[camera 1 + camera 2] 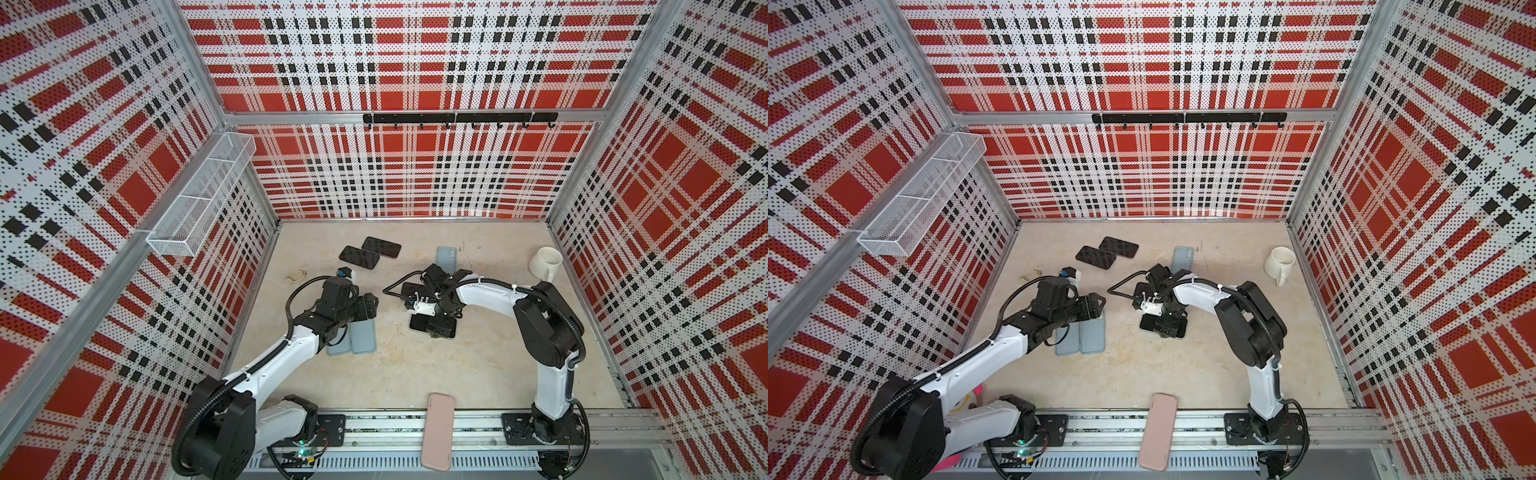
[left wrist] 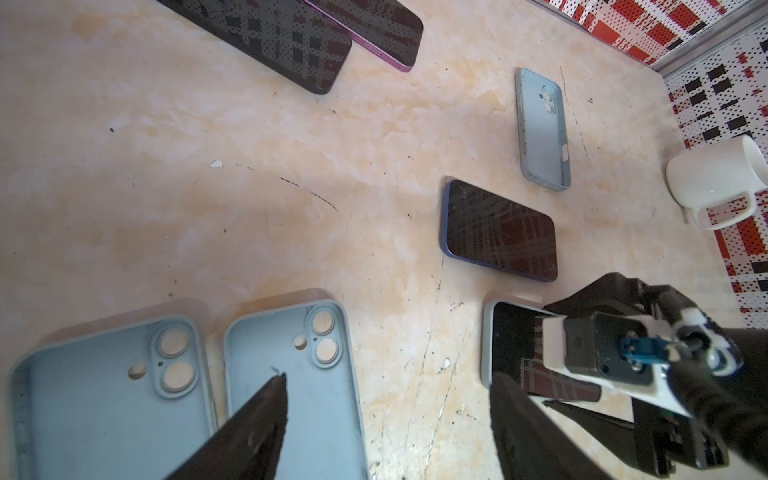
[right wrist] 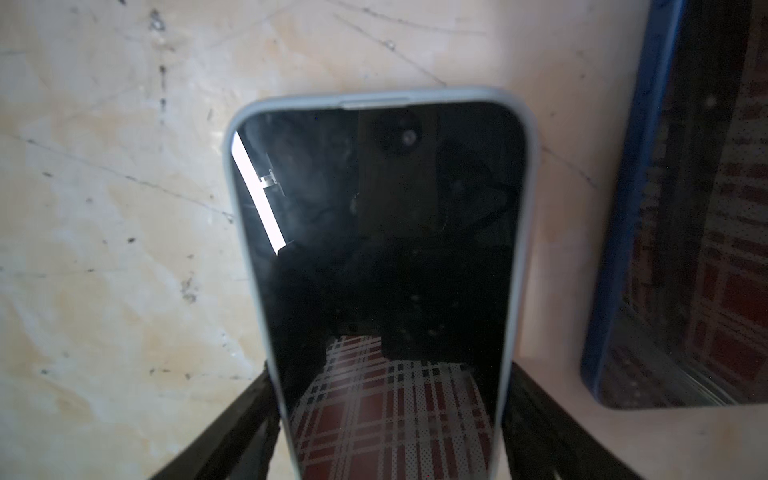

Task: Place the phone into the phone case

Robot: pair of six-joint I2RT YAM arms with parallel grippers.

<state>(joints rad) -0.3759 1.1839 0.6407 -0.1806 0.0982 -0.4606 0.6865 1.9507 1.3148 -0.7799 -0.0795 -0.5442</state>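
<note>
1. Right gripper (image 3: 390,368) grasps the black glass-faced phone (image 3: 374,249) across its width. Fingers press both long sides of the pale grey-blue silicone case (image 3: 374,95) around it.
2. Cased phone lies flat near the centre of the beige table (image 3: 104,249). The grip probably seats it or readies a lift.
3. Left gripper (image 2: 388,376) hangs released over two empty pale blue silicone cases (image 2: 104,415), at 9 o'clock of the phone, likely to steady one.
</note>
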